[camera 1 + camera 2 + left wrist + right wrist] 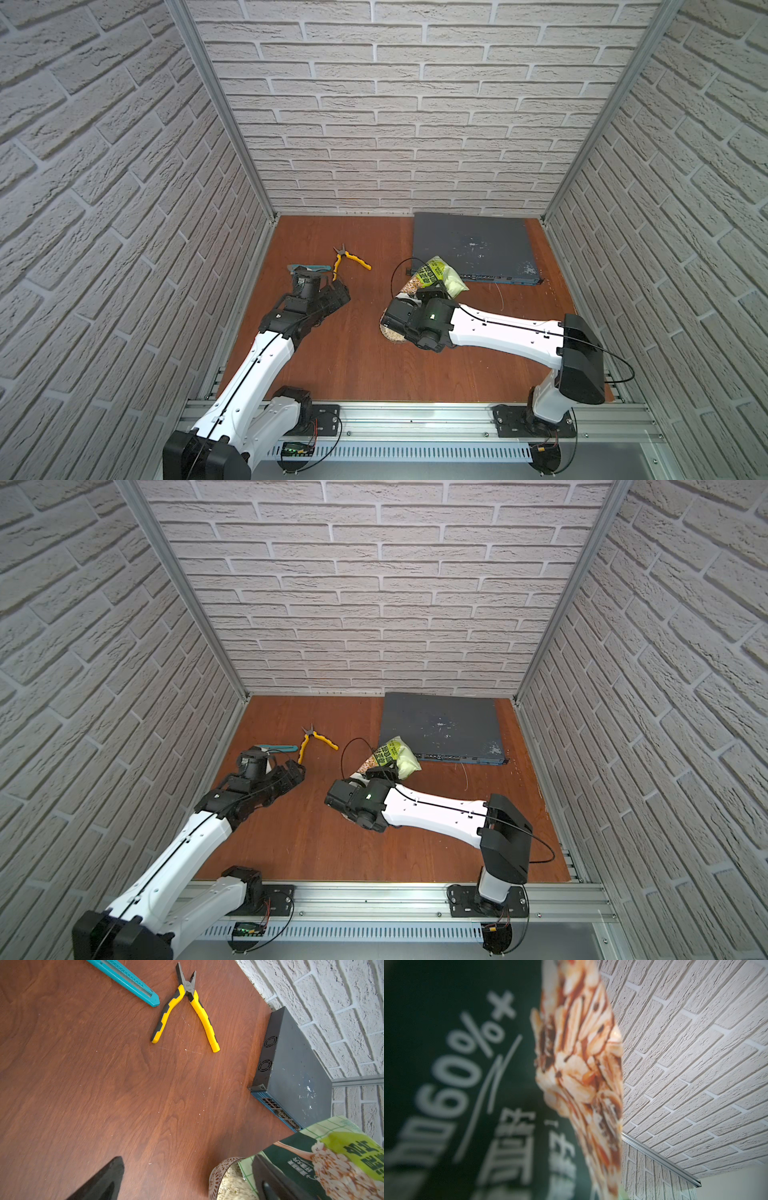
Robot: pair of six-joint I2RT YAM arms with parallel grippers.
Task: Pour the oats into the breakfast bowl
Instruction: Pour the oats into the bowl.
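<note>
My right gripper (432, 289) is shut on the green oats pouch (437, 272), which is tipped with its mouth down toward the breakfast bowl (392, 335). The bowl, white with a dark lattice, sits mostly hidden under my right wrist in both top views. In the left wrist view the bowl (216, 1178) holds pale oats (231, 1183), with the pouch (332, 1157) leaning over its rim. The pouch's print (467, 1084) covers more than half of the right wrist view and hides the fingers. My left gripper (338, 291) stands open to the left of the bowl, over bare table (187, 1167).
Yellow-handled pliers (348, 260) and a teal utility knife (309, 268) lie behind my left gripper. A flat dark grey network box (473, 247) sits at the back right, just behind the pouch. Brick-pattern walls close in three sides.
</note>
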